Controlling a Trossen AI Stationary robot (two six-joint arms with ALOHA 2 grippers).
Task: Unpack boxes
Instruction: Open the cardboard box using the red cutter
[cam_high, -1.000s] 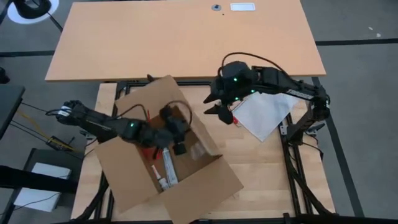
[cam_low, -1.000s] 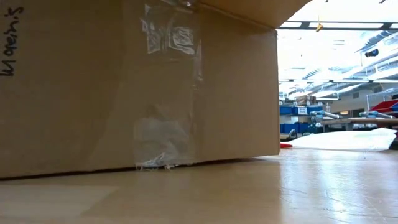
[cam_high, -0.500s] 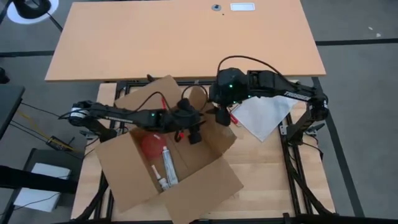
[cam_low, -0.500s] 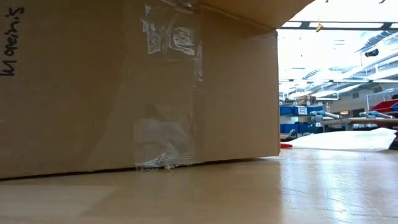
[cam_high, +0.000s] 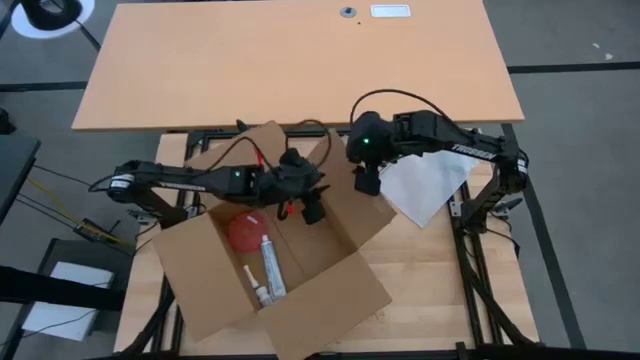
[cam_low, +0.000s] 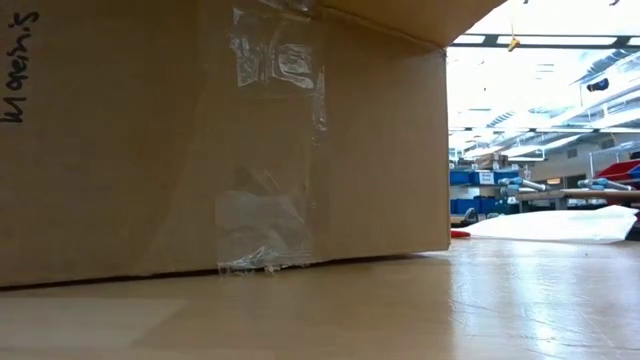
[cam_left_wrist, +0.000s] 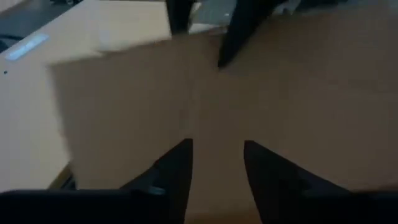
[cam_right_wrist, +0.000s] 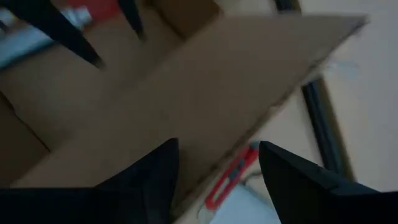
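Looking down, we see the brown cardboard shipping carton (cam_high: 300, 255) lying skewed on the table (cam_high: 440, 270), open top upward, flaps splayed, clear tape on its side. Inside lie a red round item (cam_high: 243, 233) and a white tube (cam_high: 270, 268). Our left end effector (cam_high: 312, 208) hangs over its far corner, fingers apart. Our right end effector (cam_high: 366, 182), fingers apart, straddles the right flap beside a white bag (cam_high: 425, 185) and red-handled box cutter (cam_right_wrist: 231, 175).
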